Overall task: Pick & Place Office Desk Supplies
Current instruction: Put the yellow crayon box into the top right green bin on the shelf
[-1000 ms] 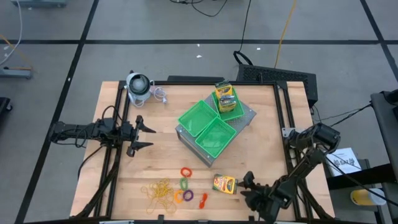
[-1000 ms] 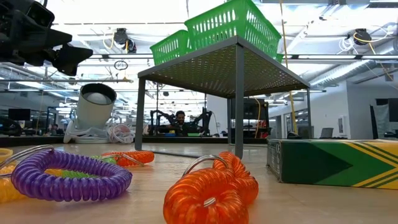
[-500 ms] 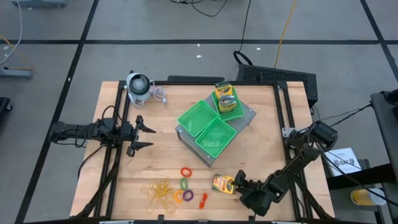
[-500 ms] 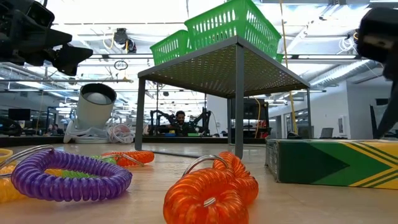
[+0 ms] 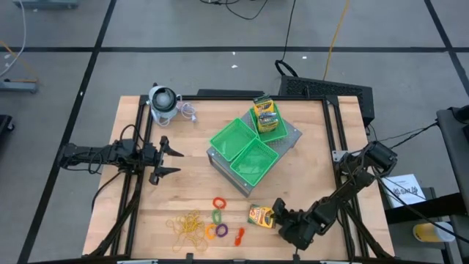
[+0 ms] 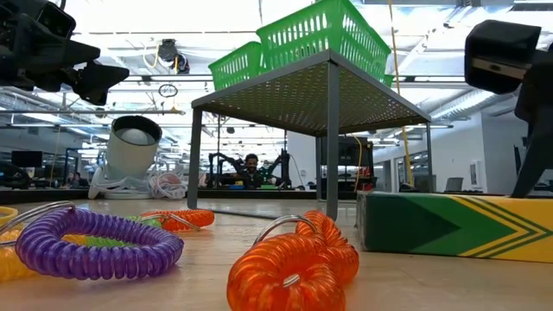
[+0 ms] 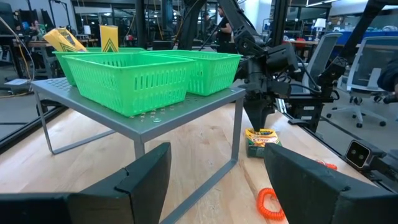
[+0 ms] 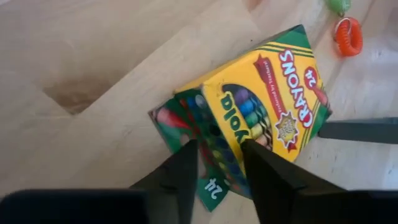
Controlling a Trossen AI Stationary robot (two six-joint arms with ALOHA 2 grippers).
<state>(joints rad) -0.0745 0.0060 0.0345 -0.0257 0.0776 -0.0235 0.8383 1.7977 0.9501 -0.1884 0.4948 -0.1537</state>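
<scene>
crayon box point(image 5: 261, 215) seemingly touching right fingers point(image 8: 186, 165)

The pale wooden worktop point(image 5: 183, 183) carries a grey stand point(image 5: 292, 136) near its middle. A grey-white round gadget point(image 5: 163, 103) sits at the far left corner. Along the near edge lie a tangle of tan rubber bands point(image 5: 187, 226), coiled rings point(image 5: 218, 216) in red, green, purple and orange, and a crayon box point(image 5: 261, 215) just right of them.
</scene>
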